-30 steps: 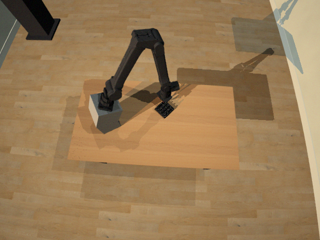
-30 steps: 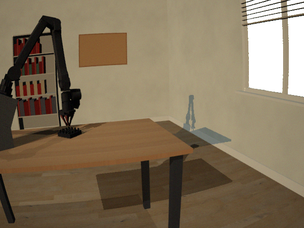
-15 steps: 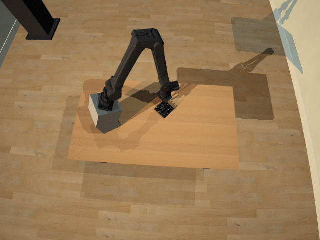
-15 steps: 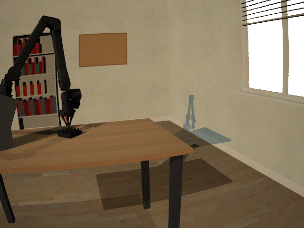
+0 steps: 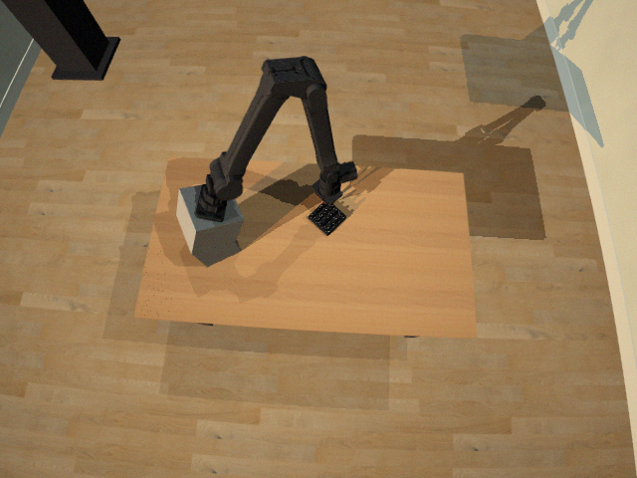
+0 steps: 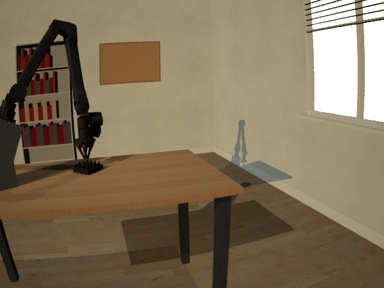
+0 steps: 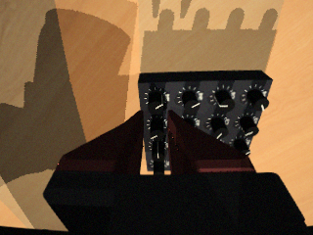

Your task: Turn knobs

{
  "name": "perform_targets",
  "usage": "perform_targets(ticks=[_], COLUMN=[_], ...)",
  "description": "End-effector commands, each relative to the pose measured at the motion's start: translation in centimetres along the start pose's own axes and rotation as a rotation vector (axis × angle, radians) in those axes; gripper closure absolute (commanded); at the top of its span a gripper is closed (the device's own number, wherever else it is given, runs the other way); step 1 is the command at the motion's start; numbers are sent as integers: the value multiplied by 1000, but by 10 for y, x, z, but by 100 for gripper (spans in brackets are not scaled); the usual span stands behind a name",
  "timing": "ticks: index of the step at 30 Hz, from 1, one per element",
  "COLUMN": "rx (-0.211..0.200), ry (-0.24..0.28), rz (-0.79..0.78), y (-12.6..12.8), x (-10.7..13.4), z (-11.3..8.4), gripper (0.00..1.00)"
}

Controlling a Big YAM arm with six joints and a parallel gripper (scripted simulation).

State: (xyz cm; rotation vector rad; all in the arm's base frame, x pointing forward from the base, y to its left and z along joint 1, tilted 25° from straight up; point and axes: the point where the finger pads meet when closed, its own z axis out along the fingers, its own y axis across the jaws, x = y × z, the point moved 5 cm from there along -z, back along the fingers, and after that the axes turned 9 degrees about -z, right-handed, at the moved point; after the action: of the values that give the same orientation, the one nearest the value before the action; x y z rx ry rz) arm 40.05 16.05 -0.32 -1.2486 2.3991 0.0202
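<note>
One gripper (image 5: 327,202) (image 6: 86,158) (image 7: 156,117), slightly parted, nothing clasped — tips straddle left-hand column in wrist view, around or above its second black round knob (image 7: 157,123). Square black knob box (image 5: 327,233) (image 6: 89,171) (image 7: 205,75) below, on brown wooden table (image 5: 390,288) (image 6: 139,182) (image 7: 293,147). Neighbouring knobs crowd right finger's side in view — socket side unclear, so target unconfirmed.

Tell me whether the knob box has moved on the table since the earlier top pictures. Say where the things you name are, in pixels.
No; the knob box (image 5: 326,216) (image 6: 86,168) (image 7: 205,76) sits at the same spot relative to the table's edges (image 5: 309,329).
</note>
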Motion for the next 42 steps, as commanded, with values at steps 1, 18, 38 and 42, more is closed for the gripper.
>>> perform_targets(ticks=[1, 18, 38, 42], rx=[12, 12, 15, 12], ry=[-12, -12, -18, -15], rz=[0, 0, -1, -1], y=[-7, -7, -9, -7], x=[-1, -1, -5, -4], z=[-2, -2, 6, 10], gripper=[82, 82, 82, 82])
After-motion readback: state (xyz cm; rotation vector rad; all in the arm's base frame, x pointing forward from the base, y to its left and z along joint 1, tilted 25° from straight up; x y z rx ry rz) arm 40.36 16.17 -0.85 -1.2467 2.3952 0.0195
